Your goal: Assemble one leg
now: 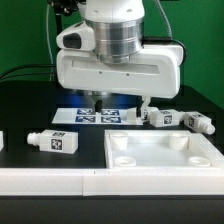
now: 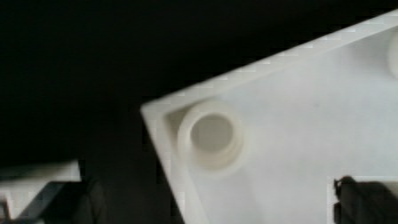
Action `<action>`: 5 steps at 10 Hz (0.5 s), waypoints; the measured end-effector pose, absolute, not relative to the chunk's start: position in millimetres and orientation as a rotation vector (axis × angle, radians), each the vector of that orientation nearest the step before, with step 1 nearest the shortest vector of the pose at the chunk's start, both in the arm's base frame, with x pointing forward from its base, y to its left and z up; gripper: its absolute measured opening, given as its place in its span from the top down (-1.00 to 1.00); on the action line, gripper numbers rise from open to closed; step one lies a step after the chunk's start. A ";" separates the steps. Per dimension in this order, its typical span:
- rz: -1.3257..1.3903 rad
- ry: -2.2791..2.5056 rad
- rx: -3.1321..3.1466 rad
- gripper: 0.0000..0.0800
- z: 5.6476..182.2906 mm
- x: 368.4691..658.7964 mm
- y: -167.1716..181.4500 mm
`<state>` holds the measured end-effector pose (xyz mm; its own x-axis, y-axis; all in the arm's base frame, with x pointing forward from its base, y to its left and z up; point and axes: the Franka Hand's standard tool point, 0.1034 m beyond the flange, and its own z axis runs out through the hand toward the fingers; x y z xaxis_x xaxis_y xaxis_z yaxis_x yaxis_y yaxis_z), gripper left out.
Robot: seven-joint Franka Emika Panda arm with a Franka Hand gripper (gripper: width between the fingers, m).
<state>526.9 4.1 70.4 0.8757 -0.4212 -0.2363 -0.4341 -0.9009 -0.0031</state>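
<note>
My gripper (image 1: 115,103) hangs open and empty above the table, just behind the white tabletop (image 1: 165,152) at the exterior view's front right. In the wrist view the gripper (image 2: 231,208) has its dark fingers (image 2: 365,200) wide apart, with a corner of the tabletop (image 2: 302,110) and one round screw hole (image 2: 214,138) below them. One leg (image 1: 55,141) lies on its side left of the tabletop. Two more legs (image 1: 160,118) (image 1: 197,122) lie behind the tabletop's right part, close to my right finger. A fourth leg (image 1: 2,140) shows at the left edge.
The marker board (image 1: 95,114) lies flat on the black table under my gripper. A white strip (image 1: 60,182) runs along the front of the table. A green wall stands behind.
</note>
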 end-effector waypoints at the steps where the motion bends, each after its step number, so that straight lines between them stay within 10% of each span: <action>1: 0.367 0.751 -2.959 -0.62 71.1 524.1 8.0; 5: 0.391 0.830 -2.908 -0.62 70.5 523.8 8.1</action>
<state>523.8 8.1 70.5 0.8192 -0.5063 -0.2693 -0.5300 -0.8478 -0.0182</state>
